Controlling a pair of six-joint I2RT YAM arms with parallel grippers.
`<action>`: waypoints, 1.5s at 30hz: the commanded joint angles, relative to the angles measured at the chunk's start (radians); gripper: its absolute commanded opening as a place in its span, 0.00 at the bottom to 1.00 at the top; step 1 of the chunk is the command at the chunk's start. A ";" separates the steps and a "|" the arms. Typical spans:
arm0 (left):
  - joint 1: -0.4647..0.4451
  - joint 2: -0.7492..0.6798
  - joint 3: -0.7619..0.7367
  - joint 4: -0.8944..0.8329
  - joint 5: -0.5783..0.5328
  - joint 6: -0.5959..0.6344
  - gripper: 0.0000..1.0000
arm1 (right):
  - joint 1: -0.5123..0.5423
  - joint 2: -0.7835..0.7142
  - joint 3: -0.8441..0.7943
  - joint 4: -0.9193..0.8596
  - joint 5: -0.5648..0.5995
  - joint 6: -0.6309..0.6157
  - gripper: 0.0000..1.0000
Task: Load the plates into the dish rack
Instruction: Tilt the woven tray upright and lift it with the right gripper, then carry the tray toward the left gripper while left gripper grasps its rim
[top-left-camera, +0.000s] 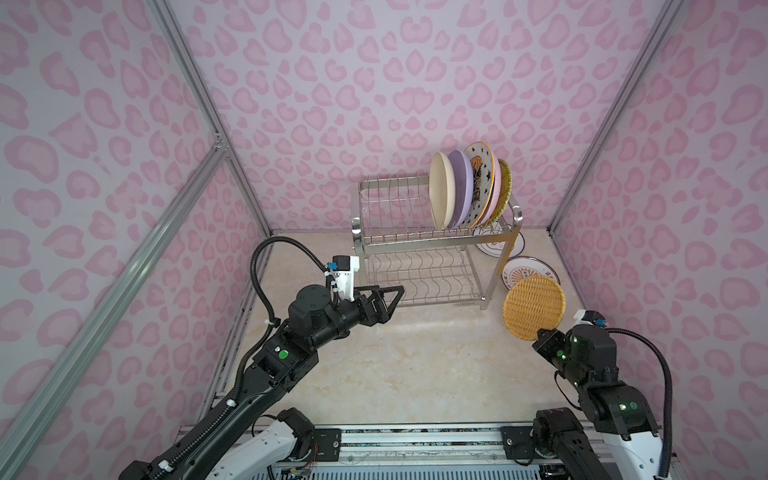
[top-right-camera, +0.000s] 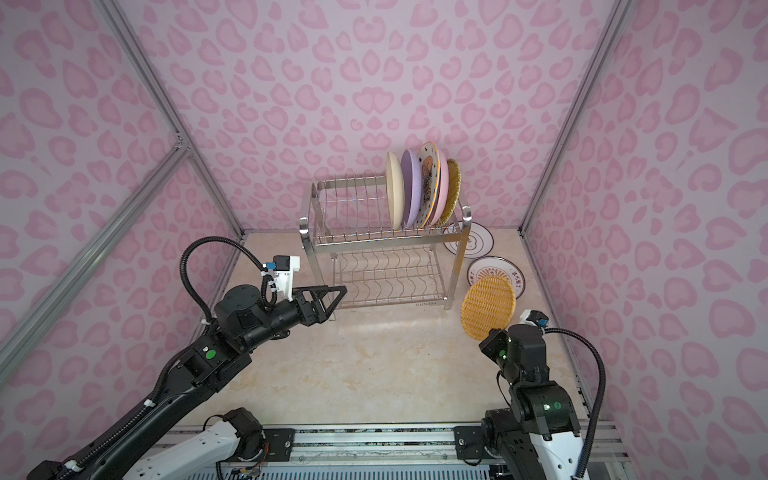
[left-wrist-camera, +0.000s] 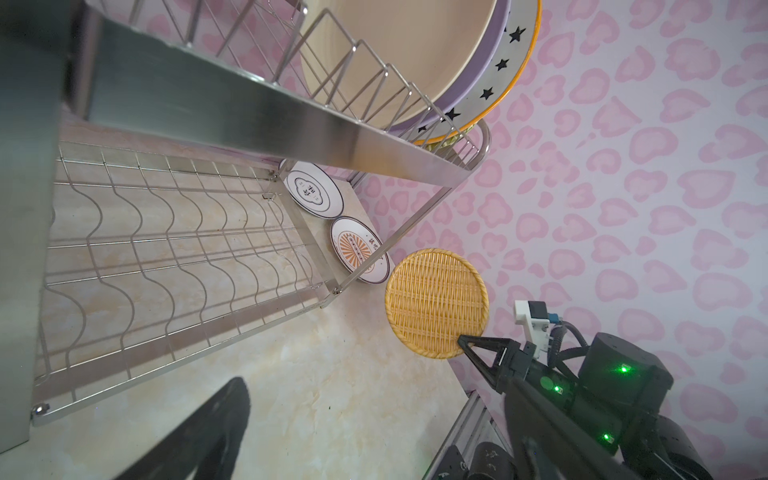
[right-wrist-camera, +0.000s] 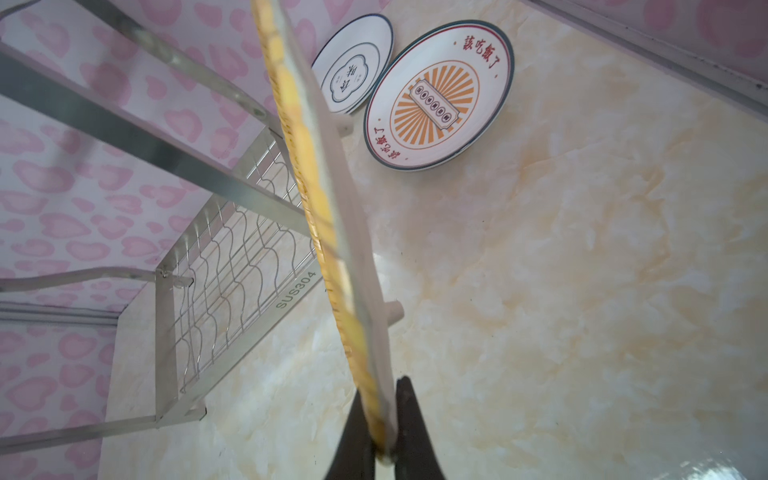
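1 wicker plate (top-left-camera: 534, 306), pinched at its rim by the right gripper (right-wrist-camera: 381, 415), stood beyond it; likely light, stiff, rough enough for that hold. The left gripper (top-left-camera: 395, 297) gaped wide, empty.

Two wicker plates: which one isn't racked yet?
The wicker plate in the right gripper, clamped by its rim; the second wicker plate stands in the dish rack's upper tier.
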 joint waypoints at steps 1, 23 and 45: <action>0.001 0.021 0.024 -0.003 0.036 -0.008 0.97 | 0.060 0.010 0.034 -0.044 0.019 -0.069 0.00; 0.000 0.184 0.053 0.046 0.135 -0.215 1.00 | 0.977 0.460 0.221 0.126 0.870 -0.284 0.00; -0.003 0.188 -0.086 0.313 0.133 -0.678 0.84 | 1.266 0.642 0.055 0.825 1.275 -1.027 0.00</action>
